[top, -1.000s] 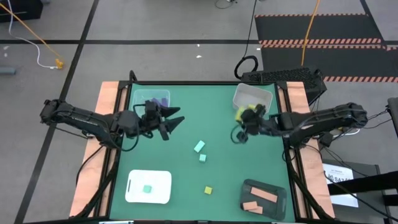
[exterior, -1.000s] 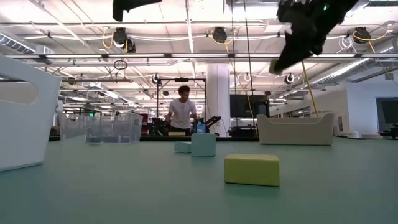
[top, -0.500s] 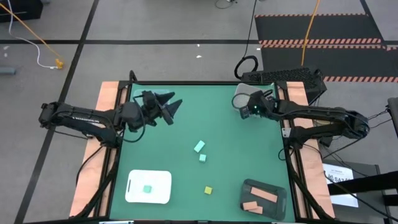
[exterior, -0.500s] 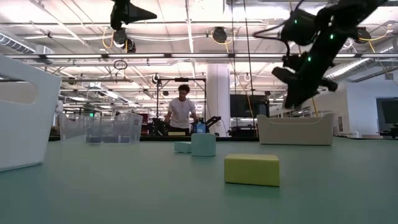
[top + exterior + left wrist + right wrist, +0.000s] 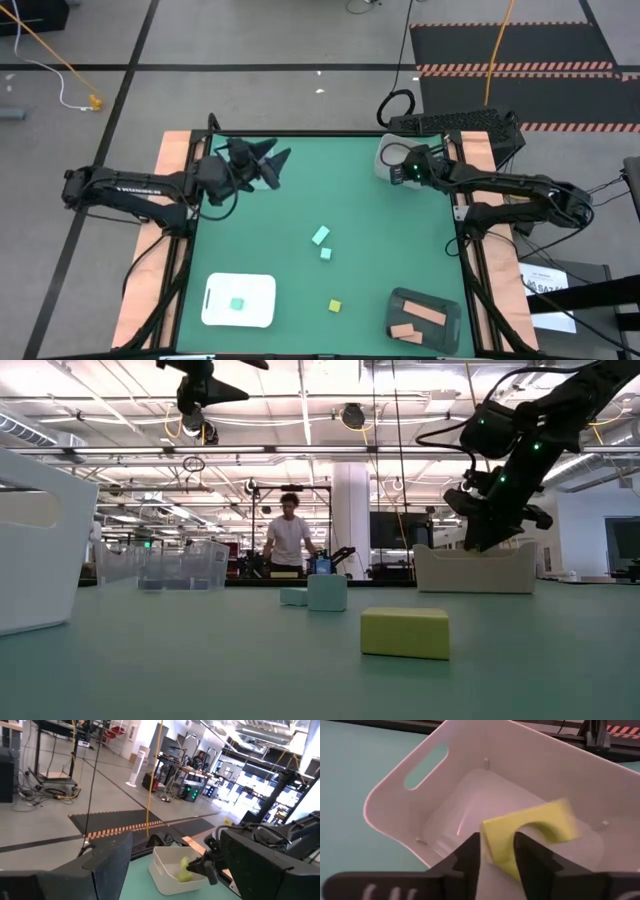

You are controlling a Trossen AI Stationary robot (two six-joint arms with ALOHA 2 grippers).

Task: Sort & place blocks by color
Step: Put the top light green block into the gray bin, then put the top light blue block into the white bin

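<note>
High view, right arm: the right pincer (image 5: 400,172) hangs over the white tub (image 5: 388,152) at the far right corner of the green counter (image 5: 350,200); its fingers are hidden from above.
High view, left arm: the left pincer (image 5: 272,160) is up near the far left corner, prongs spread, holding nothing.
High view, count: two mint blocks (image 5: 320,236) loose mid-counter, close together; one mint cube on the white tray (image 5: 260,312); one yellow cube (image 5: 335,305) near the front; three salmon pieces on the dark tray (image 5: 445,305).
Low view: the yellow cube (image 5: 405,633) sits nearest, a mint cube (image 5: 326,592) behind it with a second mint piece just beside; a person (image 5: 290,540) stands in the room beyond.
Left wrist view: the white tub (image 5: 170,872) with a yellow piece (image 5: 184,870) inside, right arm above it.
Right wrist view: a yellow arch block (image 5: 527,837) sits between the right pincer's fingers (image 5: 470,855), above the tub's floor; the fingers look only slightly parted, and whether they still pinch it I cannot tell.
Step in hand, judged: dropping yellow into its tub. Do it well by keeping centred over the opening, spreading fully, and lifting straight so the arch does not snag.
</note>
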